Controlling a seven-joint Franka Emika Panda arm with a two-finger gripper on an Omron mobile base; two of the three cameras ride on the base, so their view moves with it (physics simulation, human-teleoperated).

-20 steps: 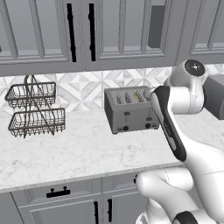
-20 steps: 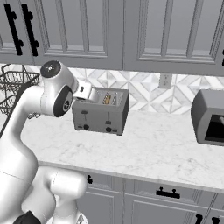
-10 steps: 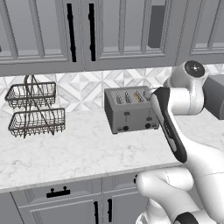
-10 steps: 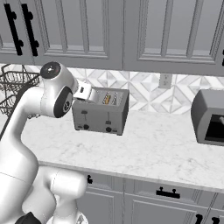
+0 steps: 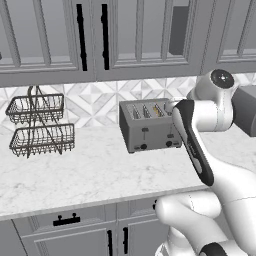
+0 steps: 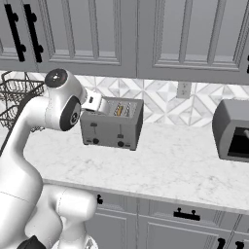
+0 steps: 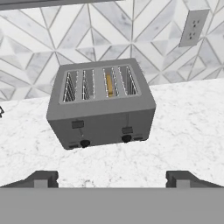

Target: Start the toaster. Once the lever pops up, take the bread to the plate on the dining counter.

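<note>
In the left base view a two-tier wire basket rack [image 5: 40, 125] stands on the marble wall counter [image 5: 95, 175] at about nine o'clock, well apart from the toaster [image 5: 147, 127], which sits near the picture's centre against the tiled backsplash. The white arm rises from five o'clock and bends across the toaster's right end. In the hand view the toaster [image 7: 103, 105] lies at twelve o'clock from the gripper [image 7: 112, 178], its four slots facing up and its two front levers and black knobs turned toward the camera. The bread [image 7: 109, 84] shows as a thin tan edge down in the third slot from the left; in the right base view the same tan sliver [image 6: 118, 111] sits in the top of the toaster [image 6: 113, 125]. The gripper's two dark fingertips [image 7: 42, 178] stand spread wide, at roughly seven and five o'clock of the hand view, holding nothing and short of the toaster. A wall outlet [image 7: 191, 28] is at two o'clock on the backsplash. Far right in the right base view, at three o'clock, a dark grey appliance [image 6: 232, 130] rests on the same counter.
</note>
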